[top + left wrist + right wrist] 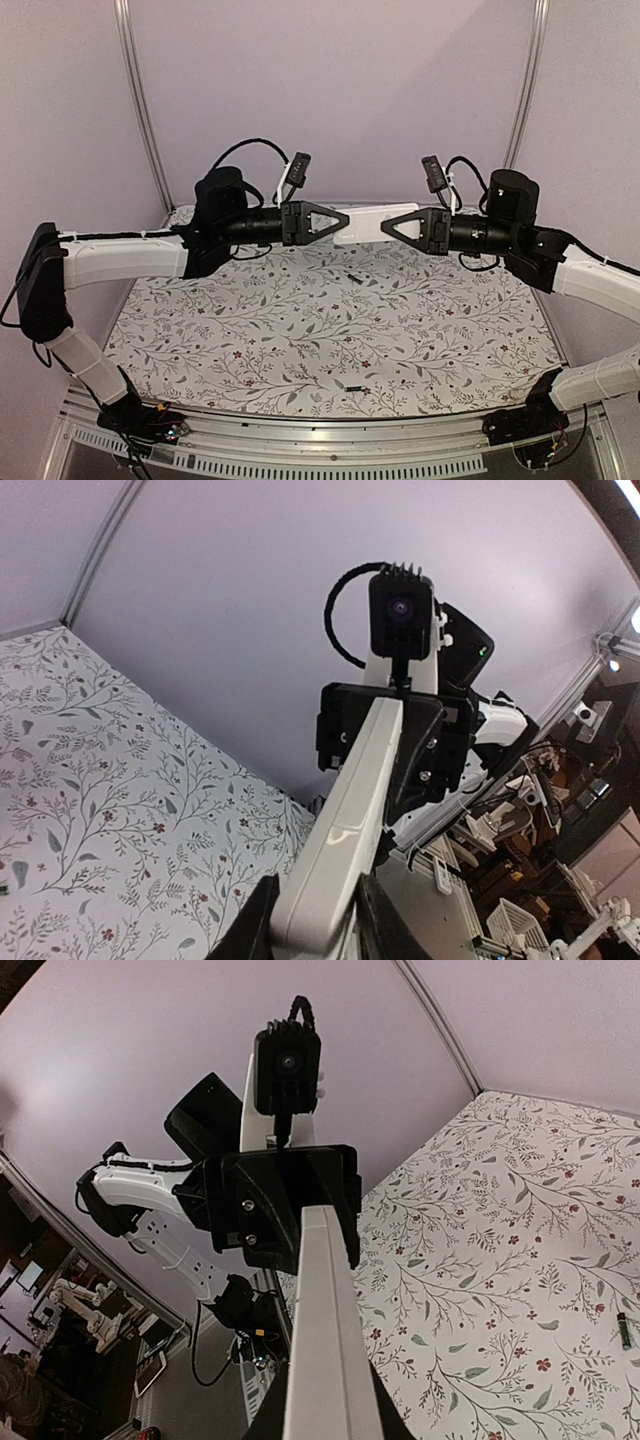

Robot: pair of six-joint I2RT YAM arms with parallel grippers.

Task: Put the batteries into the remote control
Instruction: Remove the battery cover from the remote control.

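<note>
The white remote control [372, 222] hangs level above the far part of the table, held at both ends. My left gripper [343, 222] is shut on its left end and my right gripper [388, 226] on its right end. In the left wrist view the remote [350, 810] runs edge-on from my left gripper [315, 935] to the other gripper. In the right wrist view it [325, 1330] rises from my right gripper [325, 1425]. Its buttons and display are not visible. One battery [355, 277] lies on the cloth below the remote. The other battery [352, 384] lies near the front edge. One battery [624, 1330] shows in the right wrist view.
The table is covered by a floral cloth [300, 320]. Plain walls and two metal corner posts [140, 100] close off the back. A metal rail [330, 432] runs along the front edge between the arm bases.
</note>
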